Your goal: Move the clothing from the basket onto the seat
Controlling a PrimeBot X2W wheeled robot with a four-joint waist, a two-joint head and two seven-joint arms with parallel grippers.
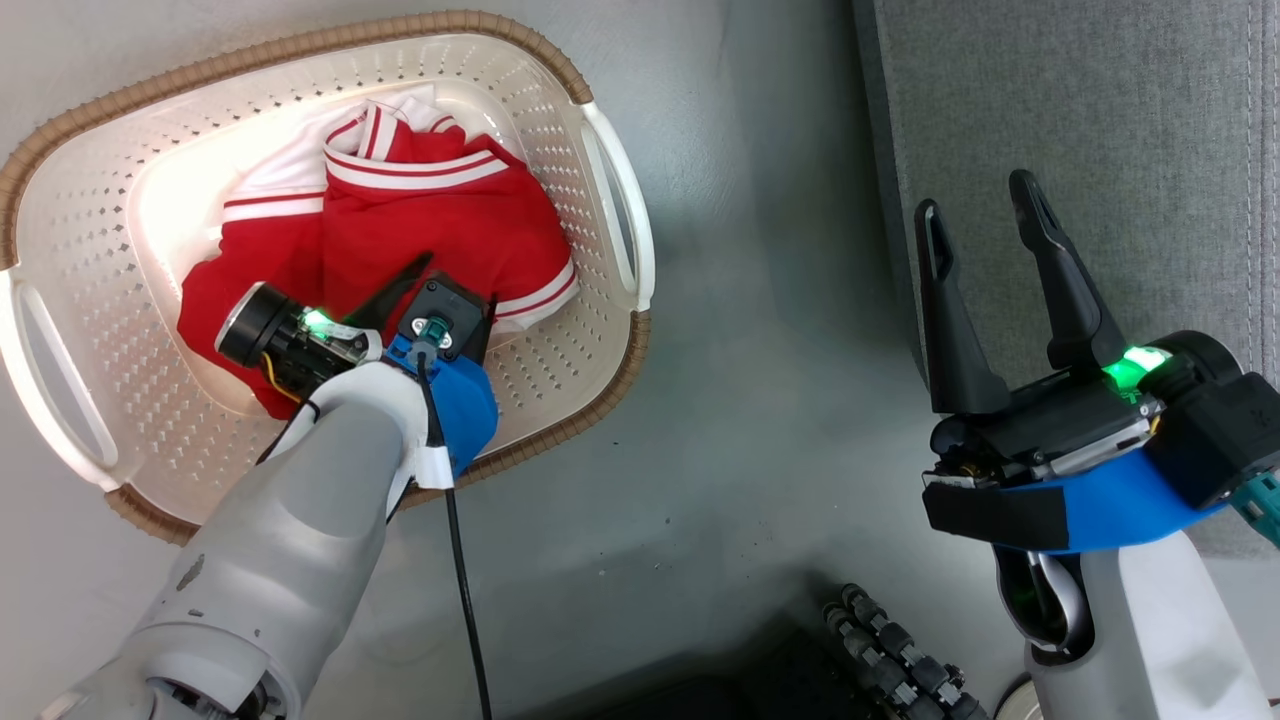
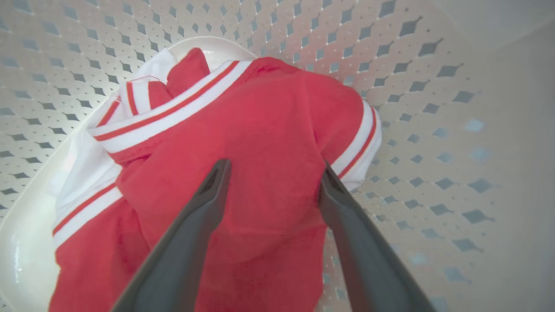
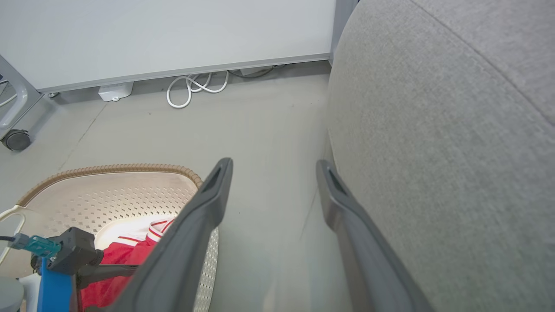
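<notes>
While open, left hand (image 2: 274, 167) over clothing (image 2: 260, 108).

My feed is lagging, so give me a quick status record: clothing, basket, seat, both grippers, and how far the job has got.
clothing: red-and-white heap, lying inside the basket
basket: on the floor, to the left of the seat
seat: grey cushion on the robot's right
left gripper: open, down in the basket, fingers astride a red fold, not closed on it
right gripper: open, holding nothing, by the seat's near edge
progress: first grasp not yet made
</notes>
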